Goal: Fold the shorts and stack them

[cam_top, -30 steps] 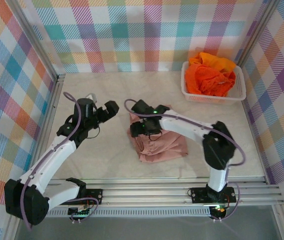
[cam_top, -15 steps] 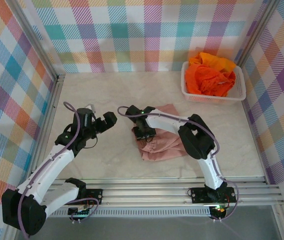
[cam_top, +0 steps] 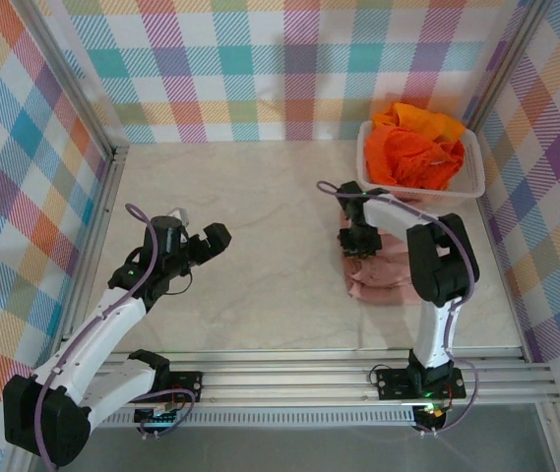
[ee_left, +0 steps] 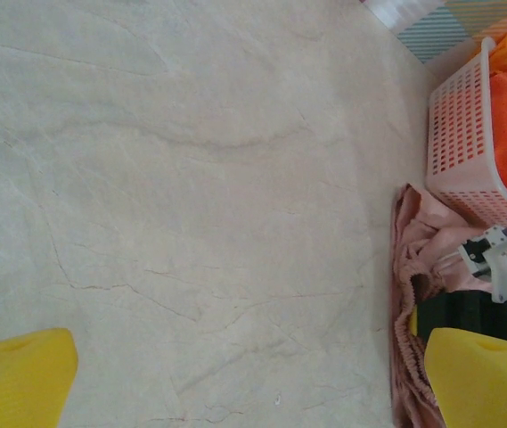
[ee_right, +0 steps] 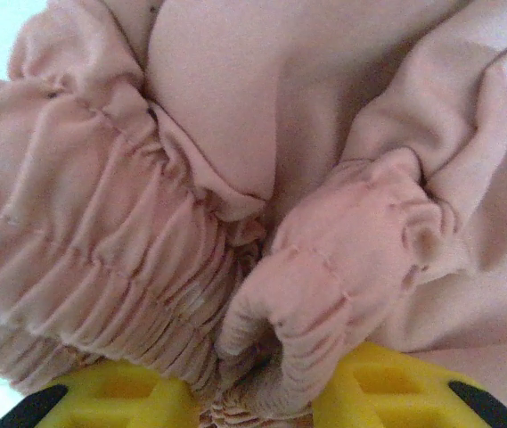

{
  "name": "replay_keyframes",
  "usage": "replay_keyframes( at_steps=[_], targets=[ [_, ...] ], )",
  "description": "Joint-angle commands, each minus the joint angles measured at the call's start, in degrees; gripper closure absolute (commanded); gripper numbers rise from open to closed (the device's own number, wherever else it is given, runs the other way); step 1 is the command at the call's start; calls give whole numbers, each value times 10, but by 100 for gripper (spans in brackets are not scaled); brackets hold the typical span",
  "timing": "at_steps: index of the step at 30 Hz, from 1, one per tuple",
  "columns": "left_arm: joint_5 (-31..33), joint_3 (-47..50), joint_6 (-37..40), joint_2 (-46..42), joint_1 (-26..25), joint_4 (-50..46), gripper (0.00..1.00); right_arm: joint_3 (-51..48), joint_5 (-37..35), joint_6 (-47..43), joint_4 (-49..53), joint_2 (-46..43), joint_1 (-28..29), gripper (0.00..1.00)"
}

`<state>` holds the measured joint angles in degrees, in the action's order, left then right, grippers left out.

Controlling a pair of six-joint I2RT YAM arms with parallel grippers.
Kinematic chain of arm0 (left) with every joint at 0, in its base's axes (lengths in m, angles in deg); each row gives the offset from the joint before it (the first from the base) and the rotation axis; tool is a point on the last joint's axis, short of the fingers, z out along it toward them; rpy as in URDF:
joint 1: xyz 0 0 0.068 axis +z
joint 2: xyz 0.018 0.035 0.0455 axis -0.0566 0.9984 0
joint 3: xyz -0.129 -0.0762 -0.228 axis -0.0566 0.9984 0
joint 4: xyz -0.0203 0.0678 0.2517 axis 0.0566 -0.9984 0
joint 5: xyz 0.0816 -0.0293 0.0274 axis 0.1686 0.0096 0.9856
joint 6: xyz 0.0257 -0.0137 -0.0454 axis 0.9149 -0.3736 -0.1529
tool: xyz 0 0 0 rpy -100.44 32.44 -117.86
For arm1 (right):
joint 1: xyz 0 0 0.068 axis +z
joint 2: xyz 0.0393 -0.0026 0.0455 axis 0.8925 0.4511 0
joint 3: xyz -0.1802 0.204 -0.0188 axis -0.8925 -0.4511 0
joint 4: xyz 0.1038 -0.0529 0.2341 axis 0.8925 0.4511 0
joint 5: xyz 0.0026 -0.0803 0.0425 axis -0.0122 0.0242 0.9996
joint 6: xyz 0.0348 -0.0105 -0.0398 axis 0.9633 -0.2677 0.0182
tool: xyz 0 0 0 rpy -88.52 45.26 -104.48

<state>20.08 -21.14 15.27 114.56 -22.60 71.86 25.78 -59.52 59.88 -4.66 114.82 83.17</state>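
Pink pair: the dusty pink cloth shorts [cam_top: 386, 273] lie in a crumpled heap on the right side of the table, just on the near side of the basket; whether cloth touches the basket wall I cannot tell.
Feel of it: likely light, limp and floppy. It should drape and drag rather than hold a shape, and a fold will slump unless it is laid flat.
Waistband: the gathered elastic [ee_right: 102, 232] is the thickest, firmest part, so it is probably the surest place to pinch; the thin leg cloth would more easily slide out.
Right gripper [cam_top: 356, 239]: its yellow fingers [ee_right: 396, 392] are closed narrowly on a bunch of ruched waistband, which bulges up between them in the right wrist view.
Orange pairs: the bright orange cloth shorts [cam_top: 415, 147] are piled loosely in the basket, not yet folded.
Basket: the white plastic lattice basket [cam_top: 365, 169] sits at the far right corner.
Left gripper [cam_top: 201, 236]: fingers spread wide and holding nothing, well apart from the pink pair, over bare table on the left.
Table: the pale marbled tabletop [cam_top: 260, 197] looks smooth, so dragged cloth should slide easily.
Risk: a one-point pinch will likely let the heap hang twisted.
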Motion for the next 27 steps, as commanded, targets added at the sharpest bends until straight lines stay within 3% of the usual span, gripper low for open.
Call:
replay_keyframes(
  at_steps=[1,7,12,14,16,19,23,27],
  targets=[
    [-9,2,1,-15,2,6,0,-29,-33,-66,33,8,-45,66],
    [-3,2,5,-21,2,-4,0,-58,-46,-118,9,-26,-119,64],
    [-3,4,3,-22,2,-3,0,-53,-45,-146,3,-77,-130,58],
    [-3,4,3,-22,2,-3,0,-33,-10,-140,15,-104,-130,49],
    [-3,5,3,-22,2,-3,0,-12,51,-122,19,-145,-129,34],
    [-3,4,2,-23,2,-3,0,20,98,-89,10,-206,-129,25],
    [-6,2,1,-22,2,-4,0,110,61,-43,13,-225,-130,14],
    [-7,2,0,-25,2,-7,0,199,39,23,1,-188,-162,9]
  ],
)
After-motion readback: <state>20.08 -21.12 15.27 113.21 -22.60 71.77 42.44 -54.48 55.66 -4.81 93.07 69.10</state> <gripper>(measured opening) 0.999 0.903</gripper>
